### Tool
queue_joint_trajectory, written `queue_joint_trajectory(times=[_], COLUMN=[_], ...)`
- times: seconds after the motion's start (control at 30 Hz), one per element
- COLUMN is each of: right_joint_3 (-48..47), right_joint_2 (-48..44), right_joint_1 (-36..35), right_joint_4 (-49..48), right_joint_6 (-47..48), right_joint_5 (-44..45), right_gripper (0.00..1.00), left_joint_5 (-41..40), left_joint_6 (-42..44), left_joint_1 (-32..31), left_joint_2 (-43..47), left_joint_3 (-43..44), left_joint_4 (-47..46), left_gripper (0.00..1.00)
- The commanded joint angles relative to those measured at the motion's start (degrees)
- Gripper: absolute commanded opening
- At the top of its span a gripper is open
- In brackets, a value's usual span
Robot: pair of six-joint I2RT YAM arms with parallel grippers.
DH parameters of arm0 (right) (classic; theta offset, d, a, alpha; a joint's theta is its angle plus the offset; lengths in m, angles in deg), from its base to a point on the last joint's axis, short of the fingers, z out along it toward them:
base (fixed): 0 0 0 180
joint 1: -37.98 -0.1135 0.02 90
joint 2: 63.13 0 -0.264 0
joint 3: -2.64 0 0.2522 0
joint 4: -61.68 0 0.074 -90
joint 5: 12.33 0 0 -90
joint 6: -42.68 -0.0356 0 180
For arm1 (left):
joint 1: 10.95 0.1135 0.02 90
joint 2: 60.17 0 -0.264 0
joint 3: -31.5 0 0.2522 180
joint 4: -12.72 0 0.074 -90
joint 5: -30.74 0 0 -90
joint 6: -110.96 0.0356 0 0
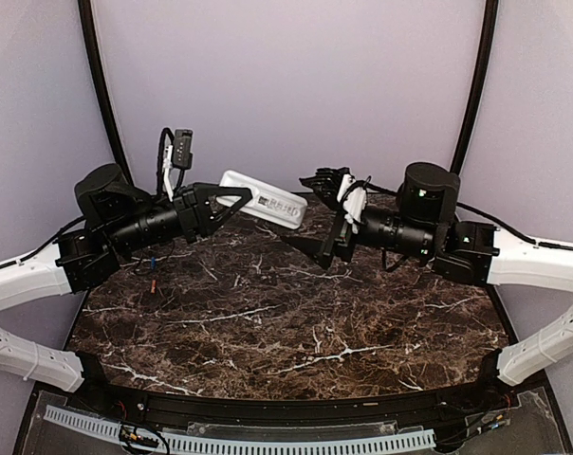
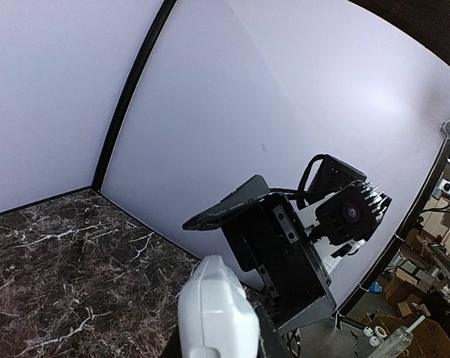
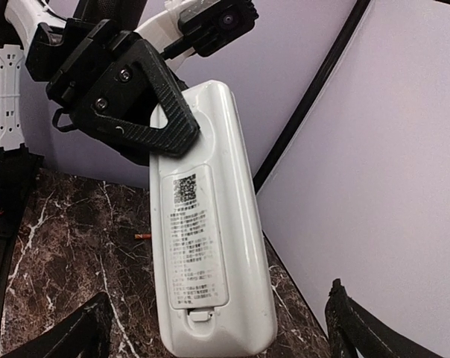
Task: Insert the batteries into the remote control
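The white remote control [image 1: 265,202] hangs in the air above the back of the marble table [image 1: 296,322], its back side with the printed label turned toward the right wrist camera. My left gripper [image 1: 231,201] is shut on one end of it. The battery cover on the remote control [image 3: 199,246] is on, its latch at the free end. My right gripper [image 1: 315,213] stands wide open at that free end, a finger on either side and not touching it. Two thin small pieces, blue [image 1: 153,262] and red [image 1: 154,282], lie on the table at the left; they are too small to name as the batteries.
Lilac walls [image 1: 286,85] with black corner posts close the table at the back and sides. A black curved rim [image 1: 286,409] runs along the near edge. The right arm's wrist and camera [image 2: 348,212] hang close in front of the remote.
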Motion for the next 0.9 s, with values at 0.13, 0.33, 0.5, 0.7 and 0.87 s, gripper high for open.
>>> queue_joint_trajectory(times=[0.13, 0.33, 0.5, 0.7, 0.87], right_joint_3=[-2.0, 4.5, -4.3, -7.1, -11.1], right_joint_2=[0.0, -1.4, 4.4, 7.6, 10.5], right_joint_1=[10.3, 12.0, 12.0, 11.9, 10.4], right_joint_4=[-4.1, -23.9, -19.4, -15.9, -12.5], right_joint_6=[-18.5, -34.2, -45.7, -47.4, -47.2], right_joint_5=[-26.7, -32.8, -36.5, -36.5, -38.9], right_gripper=[0.94, 0.96, 0.85, 0.75, 0.62], left_joint_5=[1.9, -1.4, -1.2, -0.5, -0.8], left_joint_6=[-0.5, -2.5, -2.2, -1.8, -1.6], left_joint_1=[0.1, 0.1, 0.0, -0.3, -0.6], left_joint_2=[1.7, 2.8, 1.1, -0.7, -1.4], left_joint_3=[-1.5, -4.8, -5.0, -4.3, -4.8], left_joint_4=[-6.1, -15.5, -22.1, -23.6, -24.3], left_gripper=[0.0, 0.0, 0.0, 0.0, 0.0])
